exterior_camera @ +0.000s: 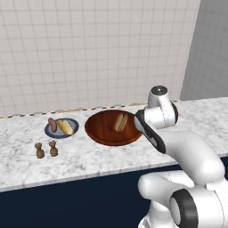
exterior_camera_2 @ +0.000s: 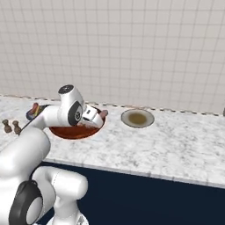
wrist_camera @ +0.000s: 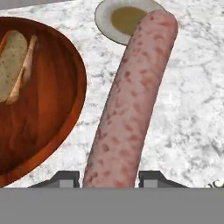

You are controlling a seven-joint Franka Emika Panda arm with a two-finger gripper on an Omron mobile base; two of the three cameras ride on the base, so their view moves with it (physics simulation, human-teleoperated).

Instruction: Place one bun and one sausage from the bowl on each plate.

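— Pink, speckled meat sits right in our pincer (wrist_camera: 111, 179): the two tips stand either side of the sausage (wrist_camera: 131, 100), clamped on its near end, and it juts straight out ahead of us.

— So which step are we on?

— We judge this to be the second sausage's carry. Off to one side of the pincer lies the bowl (wrist_camera: 65, 131), with one bun (wrist_camera: 11, 63) left in it. Beyond the bowl, on the far side from us, the blue-grey plate (exterior_camera: 73, 131) already has a sausage and a bun on it, so that plate looks finished.

— And under the pincer?

— Marble counter (wrist_camera: 188, 109), between the bowl's rim and the other plate. Just past the sausage's far tip lies the beige plate (wrist_camera: 107, 22), with nothing on it that we can see.

— What does the next move ask of us?

— We should travel forward until the sausage hangs over that plate's middle, come down low, then open, so the round thing does not roll off the shallow rim. After that we would go back to the bowl for the last bun.

— Anything else about?

— Two small brown shakers (exterior_camera: 46, 149) stand farthest off, past the blue-grey plate, well clear of our path.
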